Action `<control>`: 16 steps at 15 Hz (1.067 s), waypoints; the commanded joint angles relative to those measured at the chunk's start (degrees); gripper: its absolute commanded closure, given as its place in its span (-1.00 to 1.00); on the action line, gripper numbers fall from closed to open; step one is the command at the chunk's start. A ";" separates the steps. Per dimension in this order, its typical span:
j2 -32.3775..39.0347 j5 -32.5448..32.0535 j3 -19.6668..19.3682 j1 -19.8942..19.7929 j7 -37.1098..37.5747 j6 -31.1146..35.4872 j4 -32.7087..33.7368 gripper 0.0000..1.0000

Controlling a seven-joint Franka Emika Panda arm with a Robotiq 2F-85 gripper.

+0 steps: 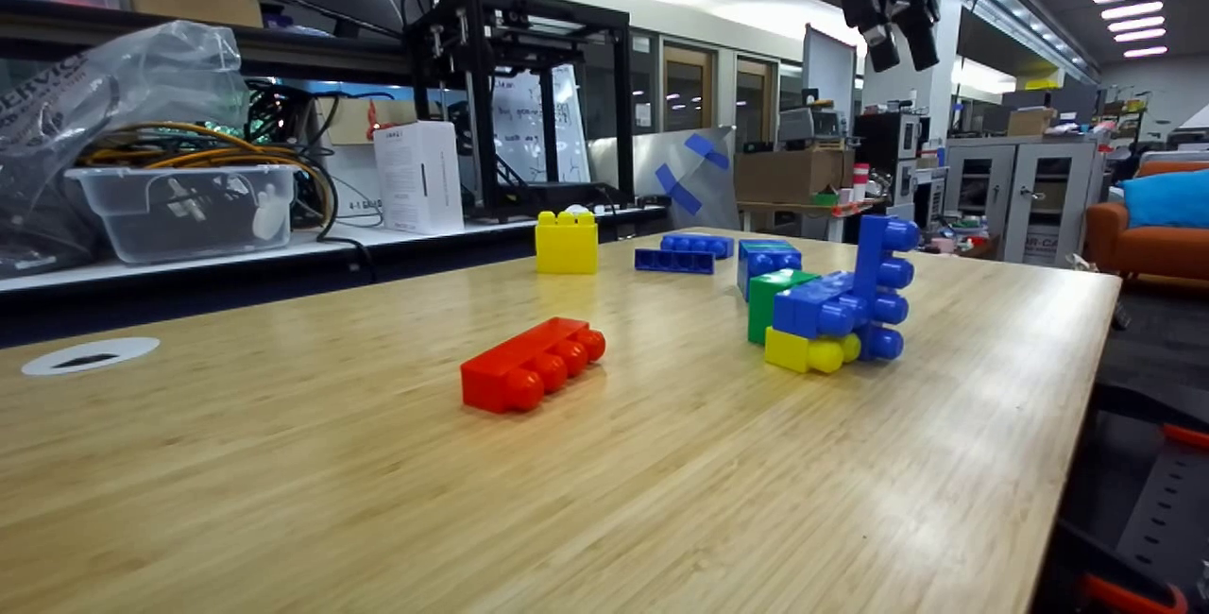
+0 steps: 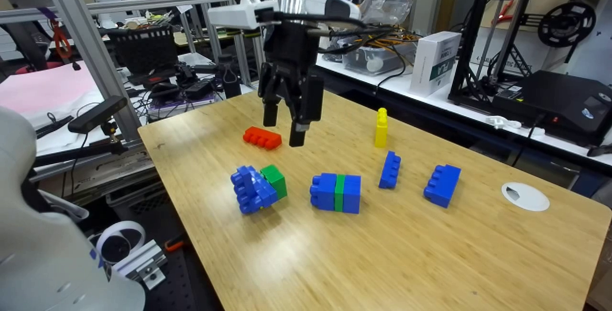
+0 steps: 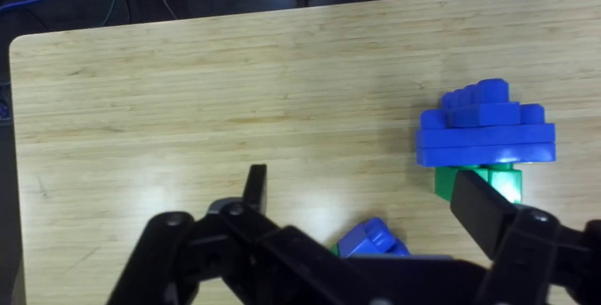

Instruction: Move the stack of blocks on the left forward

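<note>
The stack of blocks, blue bricks with green and yellow pieces at the base, stands on the table near its edge in both exterior views. It shows at the right in the wrist view, its green part partly hidden behind a finger. The yellow piece shows low in an exterior view. My gripper is open with nothing between its fingers, well above the table in both exterior views. In the wrist view the spread fingers point down, and the stack lies at the right finger's side, apart from it in height.
A blue-and-green block lies beside the stack, partly hidden by my gripper in the wrist view. A red brick, a yellow brick and two blue bricks are spread over the table.
</note>
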 commanded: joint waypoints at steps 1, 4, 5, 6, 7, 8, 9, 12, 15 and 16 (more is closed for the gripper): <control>0.19 3.69 0.02 0.88 -1.44 0.48 -1.65 -1.00; 0.96 7.53 -0.03 1.66 -1.71 0.86 -2.85 -1.00; 1.42 8.72 0.13 1.93 -1.52 1.19 -3.27 -1.00; 1.96 9.91 0.27 2.14 -1.31 1.87 -3.71 -1.00; 2.63 10.98 0.45 2.38 -1.35 2.35 -4.04 -1.00; 3.44 11.95 0.59 2.60 -1.45 3.23 -4.24 -1.00; 4.45 12.73 0.94 2.84 -1.11 4.11 -4.48 -1.00; 7.37 14.64 1.71 3.49 -1.10 6.42 -4.87 -1.00; 10.04 15.89 2.55 3.88 -1.21 8.31 -5.63 -1.00; 10.88 15.99 2.84 3.92 -1.11 8.67 -5.85 -1.00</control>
